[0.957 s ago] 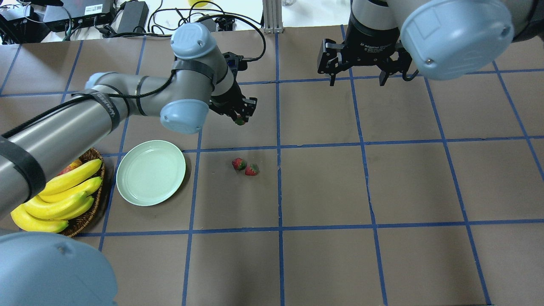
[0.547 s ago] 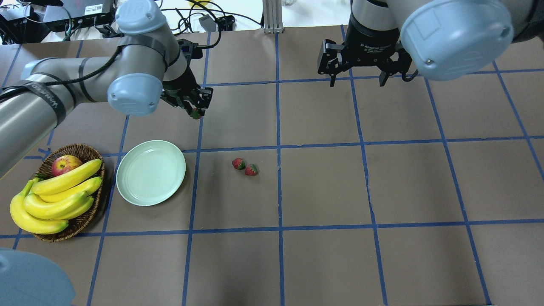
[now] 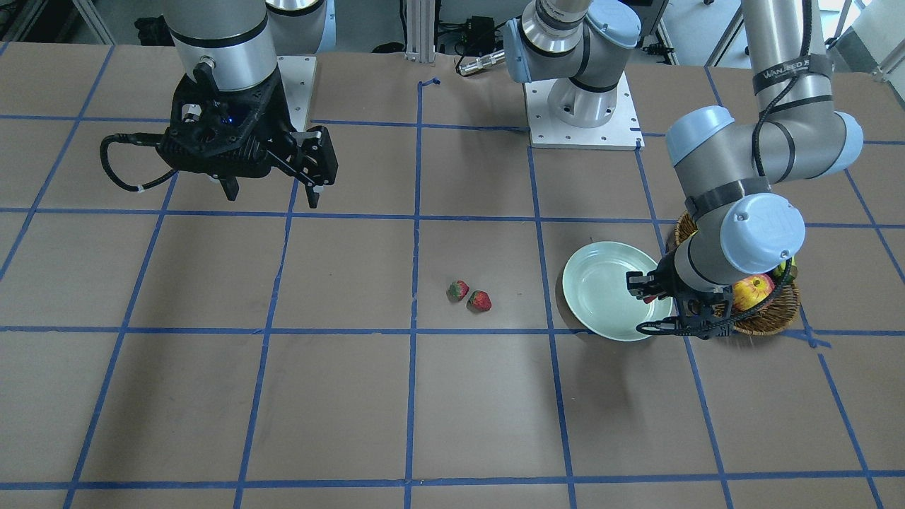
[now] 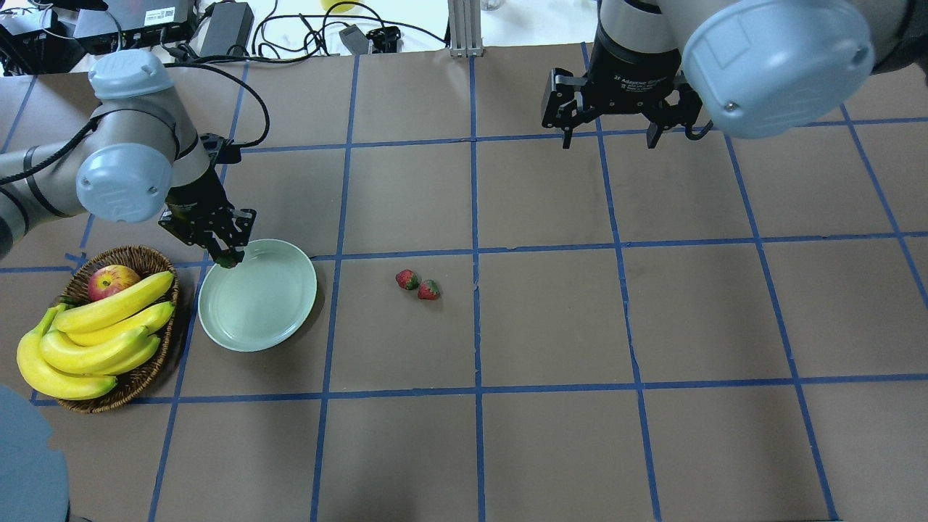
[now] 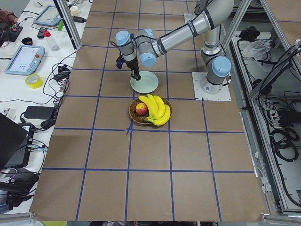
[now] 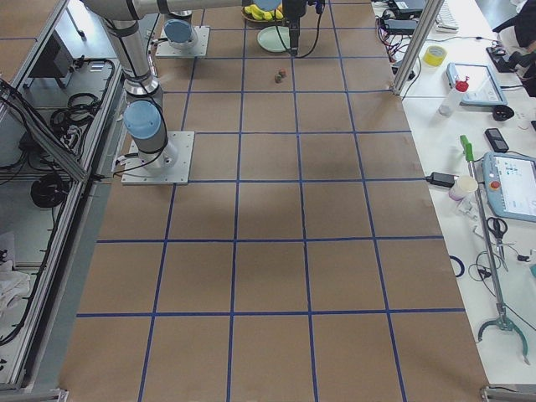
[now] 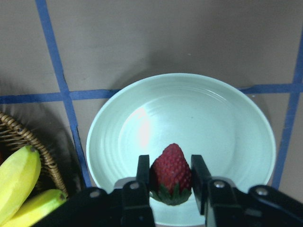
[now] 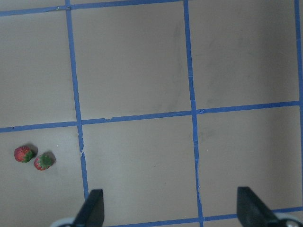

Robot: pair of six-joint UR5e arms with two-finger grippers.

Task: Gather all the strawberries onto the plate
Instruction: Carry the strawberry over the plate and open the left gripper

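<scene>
My left gripper [image 4: 230, 257] is shut on one strawberry [image 7: 171, 172] and hangs over the far-left rim of the mint-green plate [image 4: 261, 308]. In the left wrist view the berry sits between the two fingers with the plate [image 7: 189, 118] below it. Two more strawberries [image 4: 407, 279] [image 4: 429, 290] lie side by side on the brown table, right of the plate. They also show in the right wrist view [image 8: 23, 153] [image 8: 43, 161]. My right gripper [image 4: 612, 138] is open and holds nothing, high over the far side of the table.
A wicker basket [image 4: 141, 377] with bananas [image 4: 94, 341] and an apple [image 4: 112, 281] stands just left of the plate, close beside the left gripper. Cables and boxes [image 4: 225, 25] lie beyond the table's far edge.
The left arm has swung left and nearer, carrying its strawberry from the table's middle to over the plate's rim. The right arm and the two loose strawberries have not moved.
</scene>
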